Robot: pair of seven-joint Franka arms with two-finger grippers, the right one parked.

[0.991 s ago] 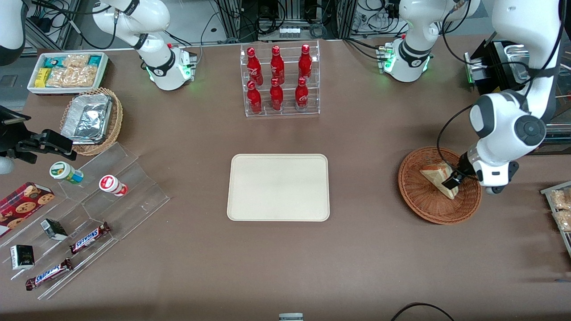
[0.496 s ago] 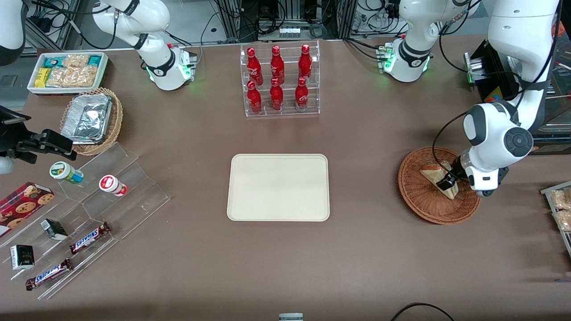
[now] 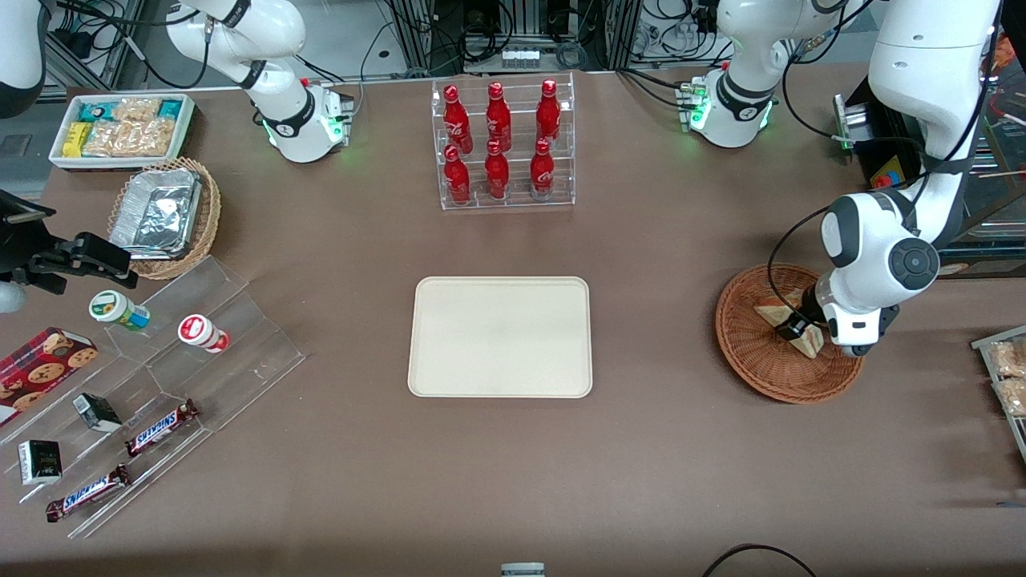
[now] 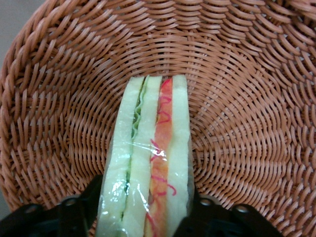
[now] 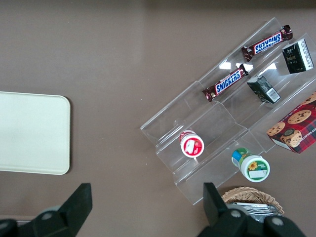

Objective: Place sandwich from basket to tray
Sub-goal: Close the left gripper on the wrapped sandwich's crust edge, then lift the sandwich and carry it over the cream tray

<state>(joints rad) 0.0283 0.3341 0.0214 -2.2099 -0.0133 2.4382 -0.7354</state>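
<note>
The sandwich (image 3: 771,311), a wrapped wedge of white bread, lies in the round reddish-brown wicker basket (image 3: 761,370) toward the working arm's end of the table. My gripper (image 3: 793,327) reaches down into the basket and is closing on the sandwich. In the left wrist view the sandwich (image 4: 153,158) shows its green and orange-red filling edge-on. The black fingers (image 4: 86,205) stand on either side of the bread, with the basket weave (image 4: 64,98) all around. The cream tray (image 3: 500,336) lies flat at mid-table with nothing on it.
A clear rack of red bottles (image 3: 503,144) stands farther from the front camera than the tray. Toward the parked arm's end are a foil-filled tan basket (image 3: 164,215), a white snack box (image 3: 120,128) and clear steps (image 3: 160,385) with snacks. Packaged snacks (image 3: 1006,377) lie beside the basket.
The working arm has shifted slightly toward the tray and lowered over the sandwich, covering more of it. The sandwich stays in the basket.
</note>
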